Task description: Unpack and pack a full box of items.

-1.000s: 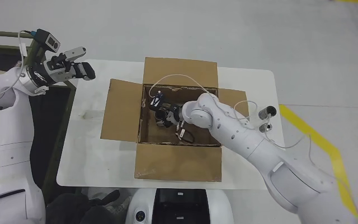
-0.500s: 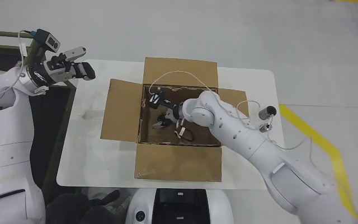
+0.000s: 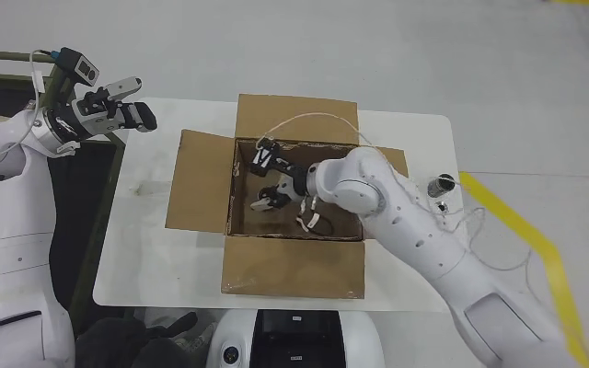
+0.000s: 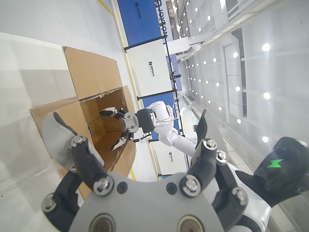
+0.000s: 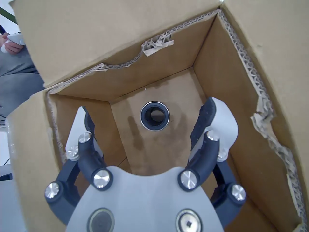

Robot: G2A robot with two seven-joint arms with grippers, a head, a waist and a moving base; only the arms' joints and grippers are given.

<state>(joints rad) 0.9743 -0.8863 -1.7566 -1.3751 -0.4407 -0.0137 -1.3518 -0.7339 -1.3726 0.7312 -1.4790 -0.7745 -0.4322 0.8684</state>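
Observation:
An open cardboard box [image 3: 290, 267] stands mid-table with its flaps spread out. My right gripper [image 3: 267, 182] is inside it, open and holding nothing. In the right wrist view a black ring with a metal rim [image 5: 154, 119] stands on the box floor [image 5: 173, 146], a little beyond the right gripper [image 5: 146, 103] and between the lines of its fingers. My left gripper [image 3: 138, 115] hangs open and empty past the table's far left corner. The left wrist view has the left gripper [image 4: 128, 117] close up, with the box [image 4: 96, 78] and right gripper [image 4: 113, 131] farther off.
A small dark cylinder [image 3: 443, 185] stands on the white table [image 3: 156, 267] to the right of the box, with thin white cables around it. A green-framed dark rack [image 3: 92, 221] runs along the table's left edge.
My right gripper has turned and shifted a little inside the box, and that arm's elbow has swung right. The left arm has not moved.

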